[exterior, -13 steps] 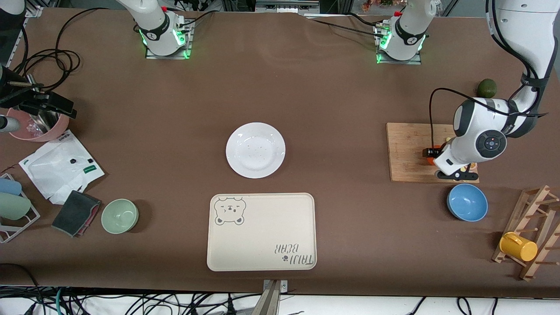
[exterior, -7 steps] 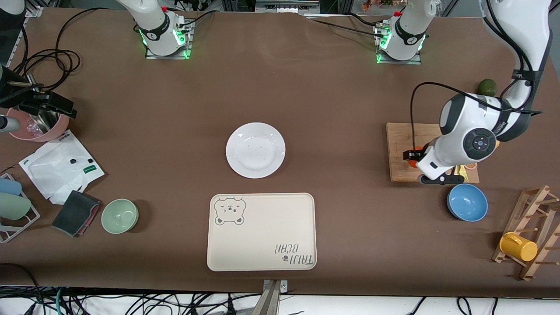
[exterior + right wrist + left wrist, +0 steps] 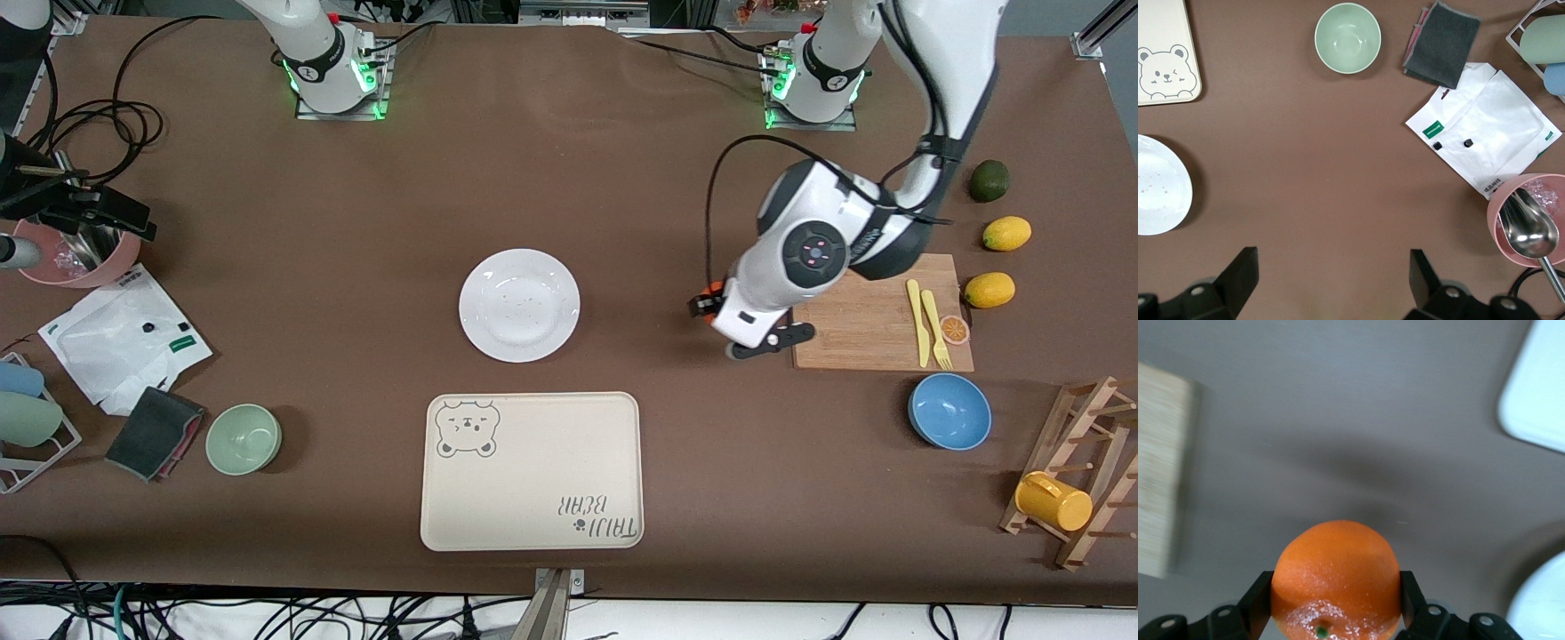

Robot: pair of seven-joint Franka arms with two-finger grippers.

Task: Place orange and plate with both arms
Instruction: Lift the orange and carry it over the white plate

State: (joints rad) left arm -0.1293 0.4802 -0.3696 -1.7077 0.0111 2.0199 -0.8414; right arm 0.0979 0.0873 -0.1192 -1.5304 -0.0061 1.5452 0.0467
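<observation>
The left hand (image 3: 1335,621) is clenched on the small round bright red-orange fruit (image 3: 1335,579), holding it in the air over the bare brown counter (image 3: 622,196) between the round glossy white plate (image 3: 519,305) and the bamboo cutting board (image 3: 862,324). The plate rests on the counter just farther from the front camera than the rectangular beige bear-printed tray (image 3: 532,471). The right hand (image 3: 1331,280) waits released, fingers spread wide, above the counter near the pale green bowl (image 3: 1347,38) and the pink cup with a metal spoon (image 3: 1528,227).
</observation>
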